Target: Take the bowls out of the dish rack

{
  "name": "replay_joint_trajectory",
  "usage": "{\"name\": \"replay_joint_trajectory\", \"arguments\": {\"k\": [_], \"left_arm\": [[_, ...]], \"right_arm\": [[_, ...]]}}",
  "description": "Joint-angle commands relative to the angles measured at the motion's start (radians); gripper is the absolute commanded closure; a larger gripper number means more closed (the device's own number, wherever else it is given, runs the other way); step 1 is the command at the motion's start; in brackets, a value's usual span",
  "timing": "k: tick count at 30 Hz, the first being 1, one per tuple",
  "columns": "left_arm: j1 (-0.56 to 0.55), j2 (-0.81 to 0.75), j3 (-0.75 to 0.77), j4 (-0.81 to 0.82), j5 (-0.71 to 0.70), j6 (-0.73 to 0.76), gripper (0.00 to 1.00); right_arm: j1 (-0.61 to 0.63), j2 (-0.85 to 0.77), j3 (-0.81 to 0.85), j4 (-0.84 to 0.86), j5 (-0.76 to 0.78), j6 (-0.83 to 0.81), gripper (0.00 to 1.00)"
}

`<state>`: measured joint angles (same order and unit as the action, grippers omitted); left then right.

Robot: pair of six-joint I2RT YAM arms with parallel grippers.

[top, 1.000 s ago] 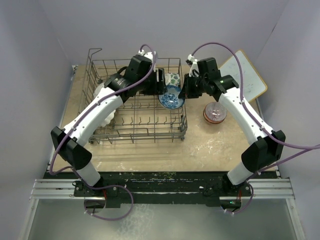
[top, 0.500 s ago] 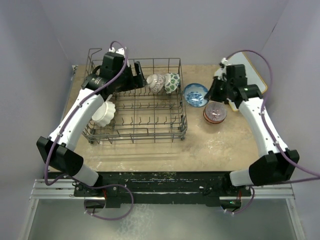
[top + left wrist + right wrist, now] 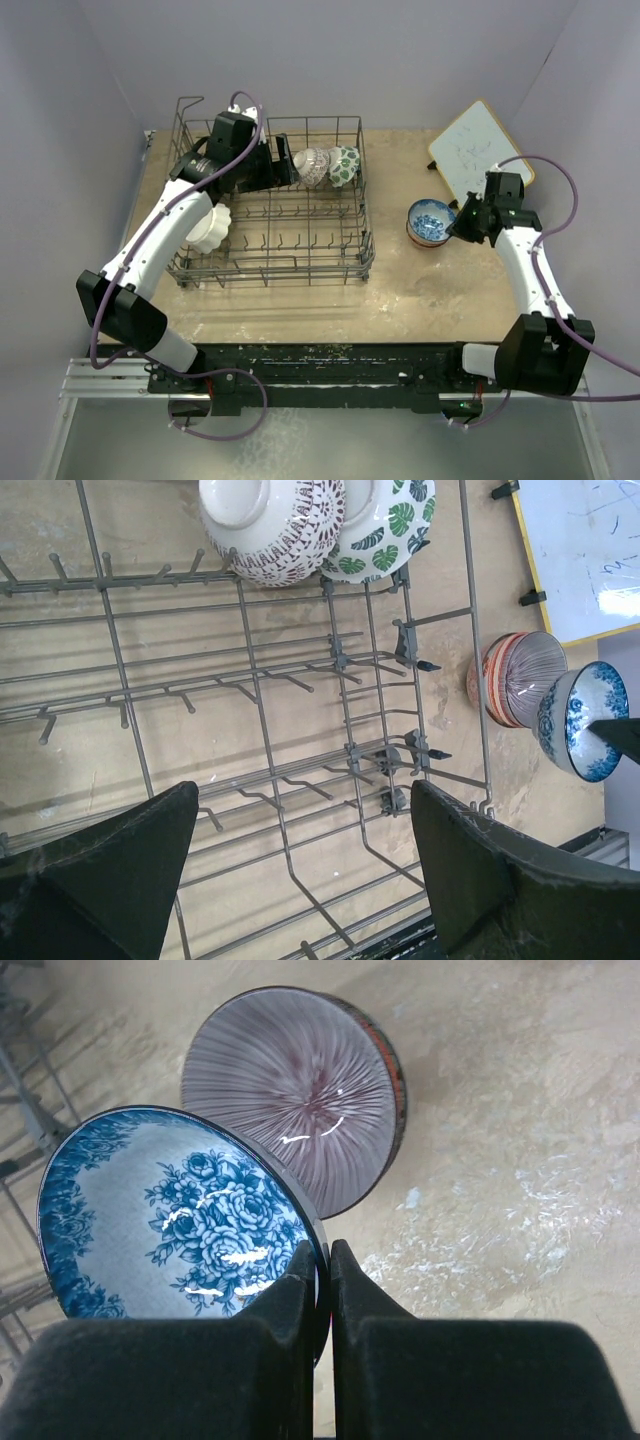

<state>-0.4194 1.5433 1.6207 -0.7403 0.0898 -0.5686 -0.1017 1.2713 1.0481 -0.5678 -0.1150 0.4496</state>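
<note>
Above the red-orange bowl (image 3: 300, 1090), blue bowl (image 3: 180, 1220) tight in right claw (image 3: 320, 1260); left claw (image 3: 305, 800) open over dish rack (image 3: 270, 278).

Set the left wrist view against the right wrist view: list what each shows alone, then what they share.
Left wrist only: the open left tool, a brown-patterned white ceramic bowl and a green-leaf white ceramic bowl standing in the dark wire dish rack, and the white board. Right wrist only: nothing else. Both: the right tool pinching the rim of the blue floral ceramic bowl, some rack wire, the red-orange ribbed ceramic bowl, the beige tabletop.
</note>
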Motion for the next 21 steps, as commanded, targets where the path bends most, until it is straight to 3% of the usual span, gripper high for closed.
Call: {"name": "replay_joint_trajectory", "arguments": {"k": [1, 21], "left_arm": [[-0.001, -0.023, -0.007, 0.033, 0.021, -0.009, 0.10], [0.000, -0.008, -0.002, 0.028, -0.007, 0.028, 0.10]], "right_arm": [[-0.025, -0.044, -0.024, 0.146, 0.011, 0.076, 1.00], [-0.036, 0.080, 0.039, 0.168, 0.263, -0.052, 1.00]]}}
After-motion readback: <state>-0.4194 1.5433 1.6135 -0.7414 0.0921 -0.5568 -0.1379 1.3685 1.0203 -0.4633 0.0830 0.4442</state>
